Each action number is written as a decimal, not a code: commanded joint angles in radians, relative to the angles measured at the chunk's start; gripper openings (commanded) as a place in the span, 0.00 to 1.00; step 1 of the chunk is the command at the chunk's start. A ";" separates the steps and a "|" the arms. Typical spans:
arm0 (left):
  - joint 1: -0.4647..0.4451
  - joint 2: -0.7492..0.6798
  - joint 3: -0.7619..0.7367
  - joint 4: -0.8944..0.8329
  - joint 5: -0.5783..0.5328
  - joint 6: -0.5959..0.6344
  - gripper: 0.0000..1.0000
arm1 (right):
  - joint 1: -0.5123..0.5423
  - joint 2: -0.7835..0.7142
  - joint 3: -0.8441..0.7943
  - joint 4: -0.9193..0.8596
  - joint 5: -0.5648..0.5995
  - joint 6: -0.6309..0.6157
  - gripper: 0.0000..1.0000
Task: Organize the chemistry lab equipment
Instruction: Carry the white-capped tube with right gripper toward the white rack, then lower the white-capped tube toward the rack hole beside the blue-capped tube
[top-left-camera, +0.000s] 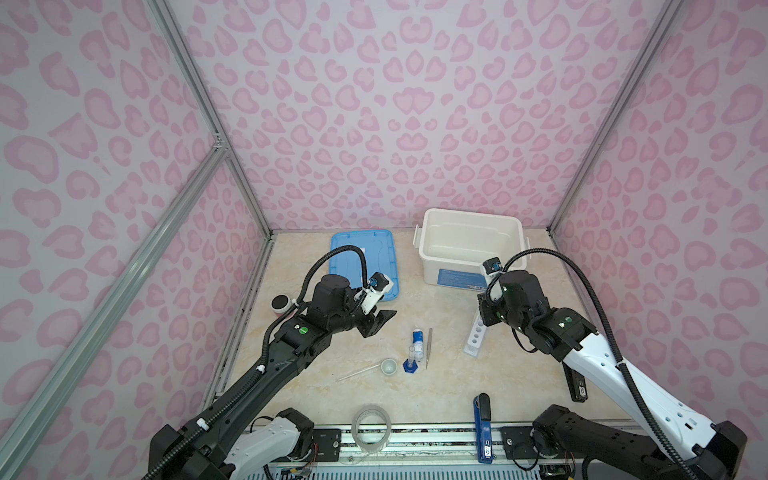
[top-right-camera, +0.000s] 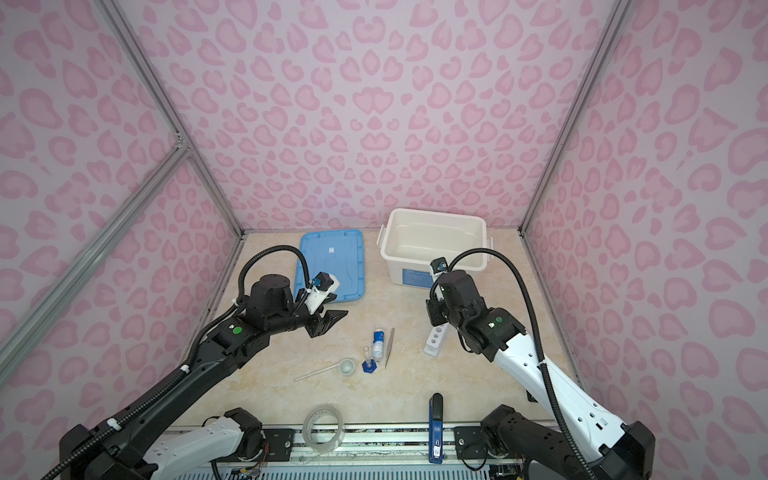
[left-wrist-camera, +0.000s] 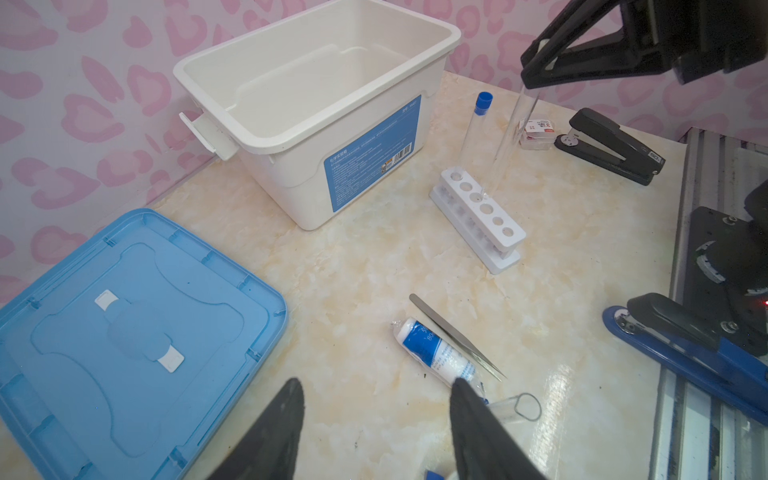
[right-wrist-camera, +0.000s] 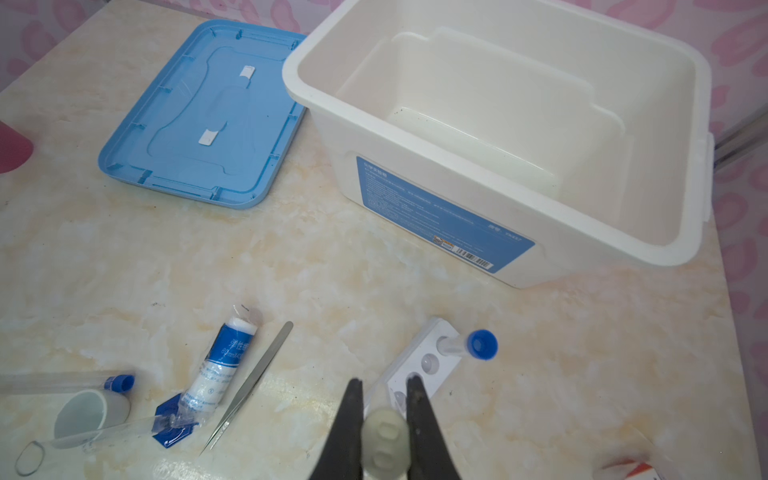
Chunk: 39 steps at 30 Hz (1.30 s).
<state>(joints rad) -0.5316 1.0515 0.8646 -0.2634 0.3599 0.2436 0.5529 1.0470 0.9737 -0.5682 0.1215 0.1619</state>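
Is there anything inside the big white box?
No, the white box shows only its bare floor and walls inside in the right wrist view.

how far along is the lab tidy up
Early. Done: one blue-capped tube stands in the rack. In hand: the right gripper holds a second tube at a rack hole; the left gripper is open and empty. Left: a third tube, dish, cylinder, bottle and tweezers sit on the table, and the white bin is empty.
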 joint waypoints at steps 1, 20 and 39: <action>0.001 0.001 0.004 0.027 0.007 -0.003 0.58 | -0.011 -0.008 -0.035 0.068 0.043 0.030 0.06; 0.001 0.020 0.011 0.022 0.010 0.005 0.58 | -0.077 -0.009 -0.125 0.178 0.069 0.056 0.06; 0.003 0.028 0.024 0.016 0.004 0.007 0.57 | -0.099 0.020 -0.150 0.219 0.057 0.060 0.06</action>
<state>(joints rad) -0.5301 1.0813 0.8757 -0.2638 0.3595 0.2440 0.4557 1.0611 0.8310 -0.3740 0.1749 0.2176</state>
